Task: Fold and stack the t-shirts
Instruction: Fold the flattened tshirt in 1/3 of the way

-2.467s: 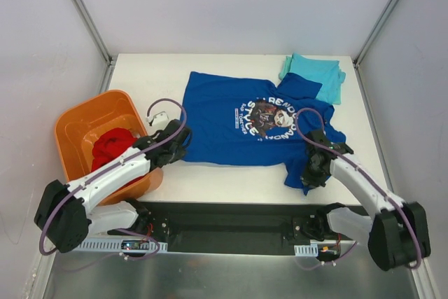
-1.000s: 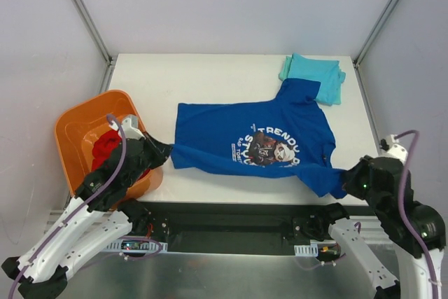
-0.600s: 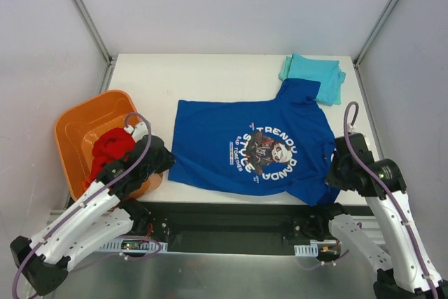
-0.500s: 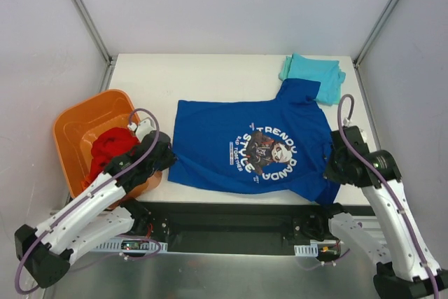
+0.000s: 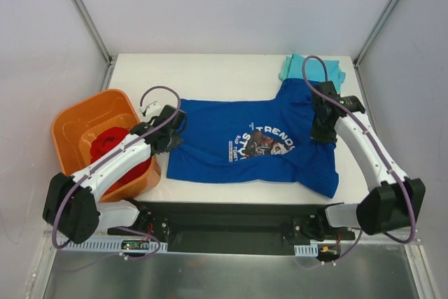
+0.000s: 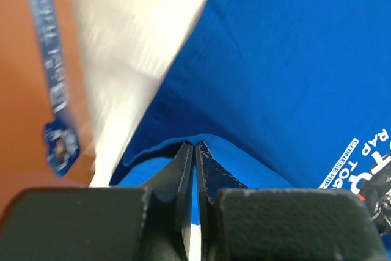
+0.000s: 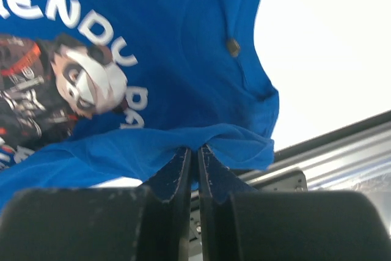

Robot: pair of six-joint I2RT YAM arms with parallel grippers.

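Note:
The royal blue t-shirt (image 5: 238, 162) lies across the middle of the table, its near part doubled over the lower half of the white-lettered graphic. My left gripper (image 5: 173, 131) is shut on the shirt's left hem fold (image 6: 201, 142). My right gripper (image 5: 323, 132) is shut on the right hem fold (image 7: 183, 142), held to the right of the graphic (image 7: 79, 84). The folded light teal t-shirt (image 5: 316, 71) lies at the back right corner, partly under the blue sleeve. The red t-shirt (image 5: 112, 146) sits bunched in the tub.
The orange plastic tub (image 5: 73, 113) stands at the left, close beside my left arm; its wall fills the left of the left wrist view (image 6: 24, 90). Bare white table (image 5: 196, 75) lies behind the blue shirt. The table's near metal edge (image 7: 342, 145) shows below the right gripper.
Both grippers have carried the blue shirt's near hem from the front edge toward the back. The lower part now folds over the graphic. The arms have stretched out over the table.

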